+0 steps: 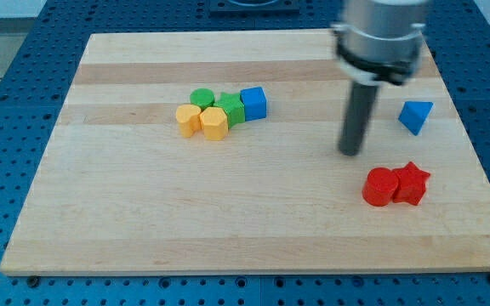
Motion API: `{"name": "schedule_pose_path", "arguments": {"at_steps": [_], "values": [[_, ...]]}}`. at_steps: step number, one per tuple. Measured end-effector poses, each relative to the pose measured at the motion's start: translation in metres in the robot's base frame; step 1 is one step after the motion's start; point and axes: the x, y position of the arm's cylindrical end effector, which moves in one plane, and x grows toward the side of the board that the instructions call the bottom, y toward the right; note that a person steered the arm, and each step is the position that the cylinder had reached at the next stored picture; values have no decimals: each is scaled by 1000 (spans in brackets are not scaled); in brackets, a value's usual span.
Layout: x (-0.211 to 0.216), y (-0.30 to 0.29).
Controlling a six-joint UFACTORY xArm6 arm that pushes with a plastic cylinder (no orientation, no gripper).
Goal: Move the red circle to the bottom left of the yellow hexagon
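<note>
The red circle (379, 186) lies at the view's lower right, touching a red star (411, 183) on its right. The yellow hexagon (214, 123) sits left of centre in a tight cluster, with a yellow block (188, 119) touching its left side. My tip (350, 152) is above and a little left of the red circle, apart from it, and far to the right of the yellow hexagon. The dark rod rises from the tip to the grey arm body at the view's top.
A green circle (202, 98), a green block (230, 109) and a blue cube (253, 103) sit just above and right of the yellow hexagon. A blue triangle (415, 116) lies right of the rod. The wooden board (100, 221) rests on a blue perforated table.
</note>
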Motion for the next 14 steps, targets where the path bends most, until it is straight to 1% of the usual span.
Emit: {"name": "schedule_pose_path", "arguments": {"at_steps": [1,2,3,5,6,7,8,9,10,11,12,13,14], "values": [[0,74],[42,67],[78,31],[80,-65],[80,-40],[48,-21],[45,-97],[50,-109],[68,-74],[68,-120],[58,-182],[64,-215],[83,-207]]}}
